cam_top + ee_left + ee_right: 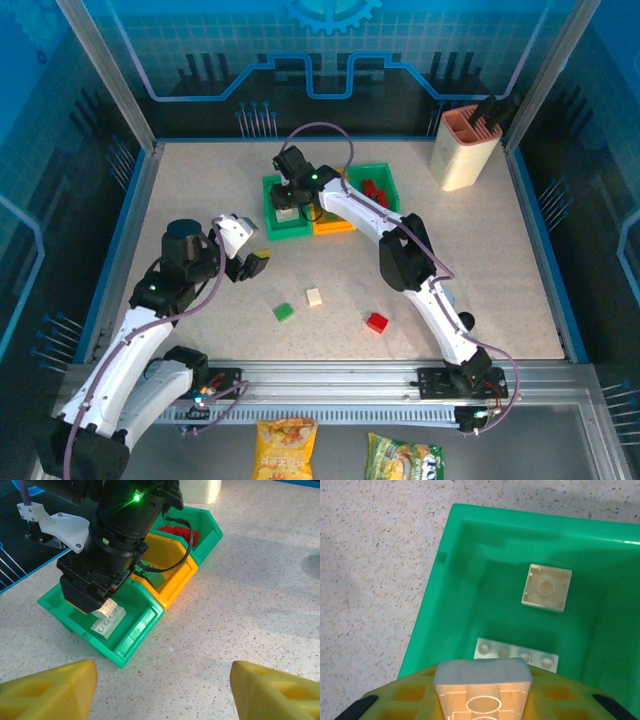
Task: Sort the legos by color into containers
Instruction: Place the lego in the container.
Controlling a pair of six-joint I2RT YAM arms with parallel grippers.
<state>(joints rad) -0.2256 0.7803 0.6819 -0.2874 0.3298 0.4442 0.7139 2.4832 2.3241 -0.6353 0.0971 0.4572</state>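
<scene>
Three bins are set in a row on the table (480, 260): a left green bin (268, 215), a yellow bin (335, 225), and a right green bin (392, 190) holding red bricks (372, 188). A held cream brick (482, 672) is clamped in the right gripper (482, 702) just above the left green bin, where two cream bricks (546, 587) are lying. The left gripper (162, 692) is held open and empty over the table, with a loose green brick (284, 312), a loose cream brick (314, 296) and a loose red brick (377, 321) nearby.

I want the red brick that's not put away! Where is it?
In the top view, the red brick lies on the table toward the near edge, right of the loose cream brick and green brick.
</scene>
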